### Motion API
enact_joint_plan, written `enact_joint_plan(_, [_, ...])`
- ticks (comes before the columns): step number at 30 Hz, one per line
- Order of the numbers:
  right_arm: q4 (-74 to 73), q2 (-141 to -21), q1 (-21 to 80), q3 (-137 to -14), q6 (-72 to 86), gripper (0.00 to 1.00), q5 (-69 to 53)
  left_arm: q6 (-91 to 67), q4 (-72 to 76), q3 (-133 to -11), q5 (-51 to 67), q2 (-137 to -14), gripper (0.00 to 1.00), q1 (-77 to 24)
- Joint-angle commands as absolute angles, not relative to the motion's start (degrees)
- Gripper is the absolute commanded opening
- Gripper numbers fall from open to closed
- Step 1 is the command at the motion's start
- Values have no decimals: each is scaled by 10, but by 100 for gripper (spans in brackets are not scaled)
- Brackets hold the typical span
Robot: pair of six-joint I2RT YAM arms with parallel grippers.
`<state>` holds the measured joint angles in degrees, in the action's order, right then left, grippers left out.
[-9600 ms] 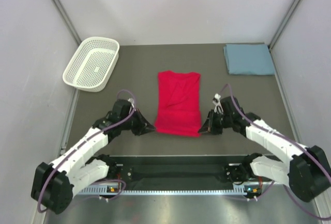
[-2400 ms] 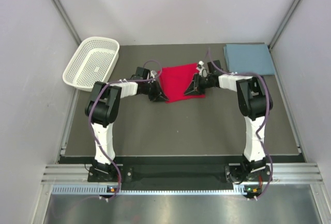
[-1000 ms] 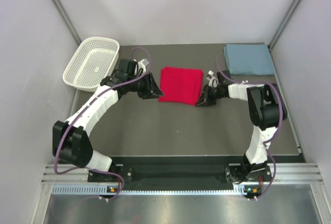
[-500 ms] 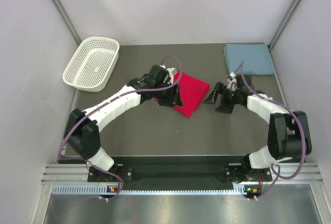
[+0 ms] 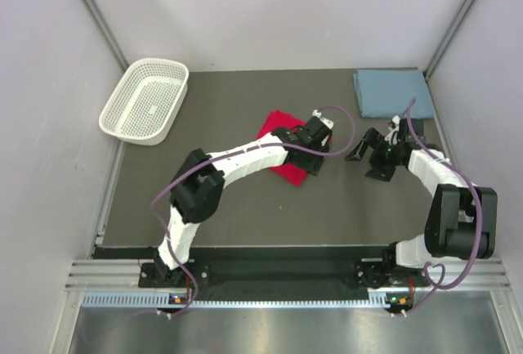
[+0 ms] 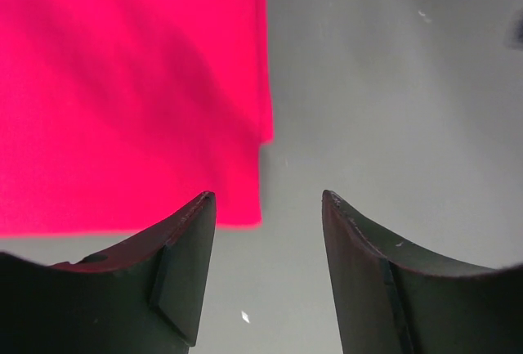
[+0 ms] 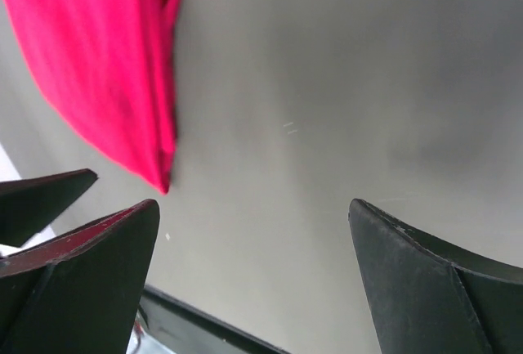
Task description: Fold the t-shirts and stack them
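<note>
Red t-shirt [image 5: 278,129] now skewed rightward on dark tabletop [image 5: 245,200], pale walls [image 5: 286,11] around; left gripper [image 6: 265,203], right gripper [image 7: 253,207] both released.

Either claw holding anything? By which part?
Nothing is held. The left claw is open at the corner of the folded bright red cloth t-shirt, gap empty; the right claw is open over the grey tabletop.

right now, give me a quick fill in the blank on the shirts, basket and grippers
1. The shirt under the left arm is ___.
2. The blue shirt lies folded in the far ___ corner of the table.
3. The left gripper and right gripper are both ___, holding nothing.
4. The mesh basket is ___ in colour.

Missing words: red; right; open; white
</note>
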<state>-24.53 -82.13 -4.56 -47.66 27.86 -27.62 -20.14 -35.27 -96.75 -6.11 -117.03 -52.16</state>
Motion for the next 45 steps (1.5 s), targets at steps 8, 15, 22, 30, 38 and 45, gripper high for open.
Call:
enact_joint_plan(8, [-221, -876, -83, -508, 287, 93, -322, -121, -365, -1078, -217, -1271, 55, -541])
enact_joint_plan(15, [-213, -887, -91, -508, 280, 91, -352, -131, -358, -1022, -197, -1215, 47, -547])
enact_joint_plan(22, [-209, -883, -91, -483, 254, 92, -368, -290, -404, -930, -71, -1060, 62, -511])
enact_joint_plan(30, [-182, -868, -87, -451, 258, 92, -383, -705, -130, -574, 135, -886, 62, -401])
enact_joint_plan(38, [-171, -843, -79, -434, 262, 92, -379, -937, 44, -479, 28, -853, 63, -412])
enact_joint_plan(45, [-158, -830, -76, -420, 276, 92, -375, -1094, 83, -458, -33, -911, 65, -443])
